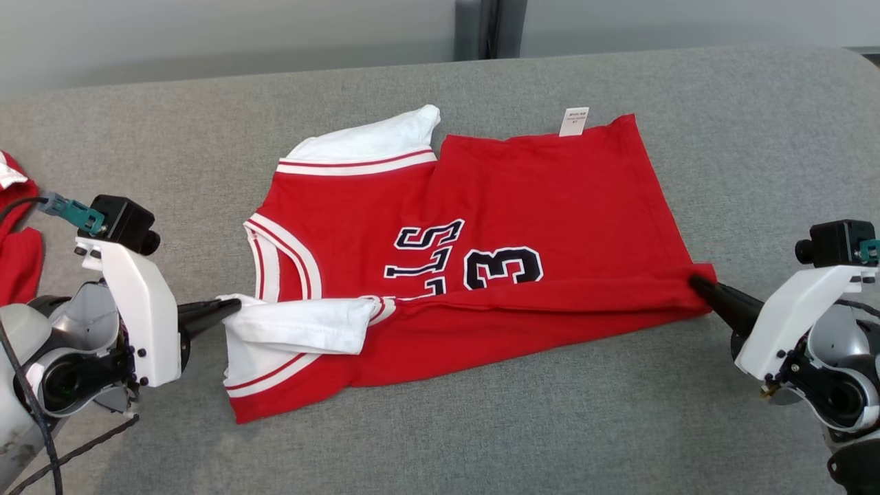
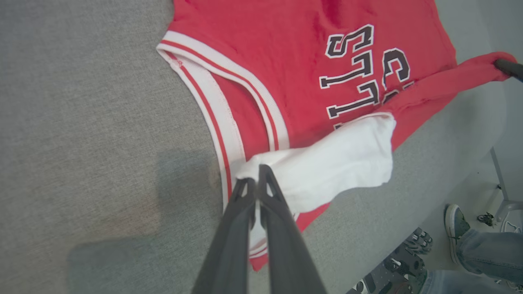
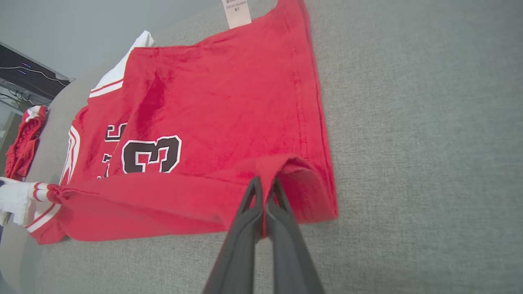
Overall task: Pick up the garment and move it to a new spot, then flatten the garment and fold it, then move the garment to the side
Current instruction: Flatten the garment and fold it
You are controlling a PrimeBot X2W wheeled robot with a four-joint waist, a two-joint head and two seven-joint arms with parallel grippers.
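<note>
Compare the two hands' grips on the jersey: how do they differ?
The left hand pinches the white sleeve at the collar end of the jersey; the right hand pinches red fabric at the hem end. The left hand reaches in from the robot's left, the right hand from its right. Both are shut on the jersey.

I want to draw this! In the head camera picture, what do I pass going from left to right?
Red cloth at the edge → left tool → white sleeve → black letters → number 3 → white label → right tool, pinching the jersey corner.
</note>
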